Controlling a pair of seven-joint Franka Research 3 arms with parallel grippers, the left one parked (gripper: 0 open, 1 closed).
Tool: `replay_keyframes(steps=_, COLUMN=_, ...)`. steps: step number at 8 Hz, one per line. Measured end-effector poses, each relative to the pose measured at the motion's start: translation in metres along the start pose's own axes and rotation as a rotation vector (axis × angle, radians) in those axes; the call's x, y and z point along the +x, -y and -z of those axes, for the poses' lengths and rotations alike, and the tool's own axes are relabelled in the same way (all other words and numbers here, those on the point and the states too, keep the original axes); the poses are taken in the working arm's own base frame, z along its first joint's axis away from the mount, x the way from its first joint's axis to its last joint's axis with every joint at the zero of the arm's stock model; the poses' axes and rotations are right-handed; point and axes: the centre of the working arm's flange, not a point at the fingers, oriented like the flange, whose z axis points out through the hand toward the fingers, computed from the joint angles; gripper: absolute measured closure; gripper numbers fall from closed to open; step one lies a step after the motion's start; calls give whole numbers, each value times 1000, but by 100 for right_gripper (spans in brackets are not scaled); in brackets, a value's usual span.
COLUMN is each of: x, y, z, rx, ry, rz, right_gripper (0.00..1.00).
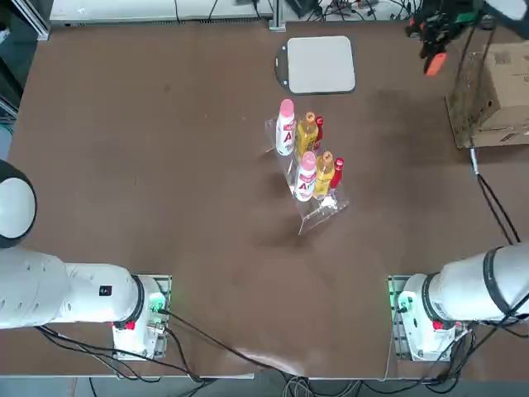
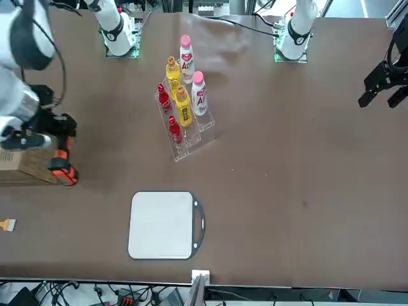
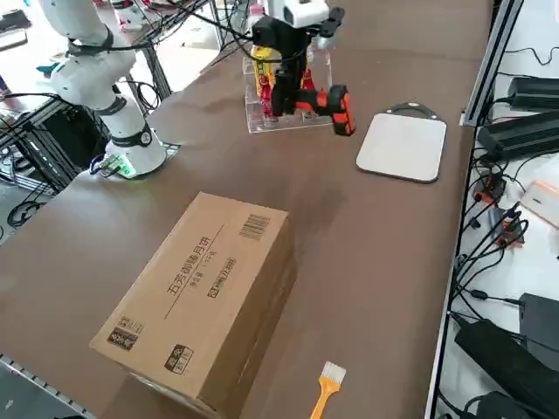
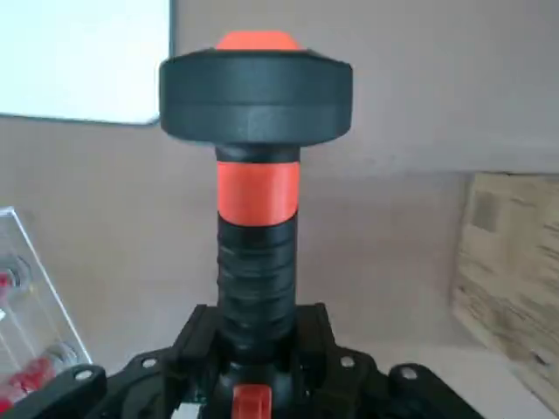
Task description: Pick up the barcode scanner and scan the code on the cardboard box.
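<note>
1. Scanner is raised above the table, off the robot's left side of the box; the two are apart.
2. Right gripper is closed on the scanner around its ribbed black shaft; the right arm is the one in use.
3. Scanner's long axis runs out from the claw, its wide end facing away from the arm bases; the box lies to the robot's right of that axis, so the wide end does not point at it.
4. Box shows a striped label on its upper face; whether that is the code wanted, one cannot tell.
5. Pickup looks done; the next move probably calls for bringing the scanner rightward and turning it to the code; a low swing could knock the box.
</note>
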Motion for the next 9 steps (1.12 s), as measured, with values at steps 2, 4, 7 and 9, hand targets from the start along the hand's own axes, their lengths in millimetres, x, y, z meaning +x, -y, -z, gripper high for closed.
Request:
replay_keyframes(steps=2, x=-3, y=26, z=-69, rx=4, ry=-11, rz=-29, right_gripper=57)
replay_keyframes(steps=4, x=-17, y=37, z=-126, rx=7, ry=-12, rz=-52, right_gripper=57)
replay_keyframes(steps=7, x=-32, y=47, z=-183, rx=10, ry=7, rz=-61, right_gripper=57)
replay_keyframes(steps=9, x=-43, y=44, z=-218, rx=12, ry=1, rz=-69, right_gripper=57)
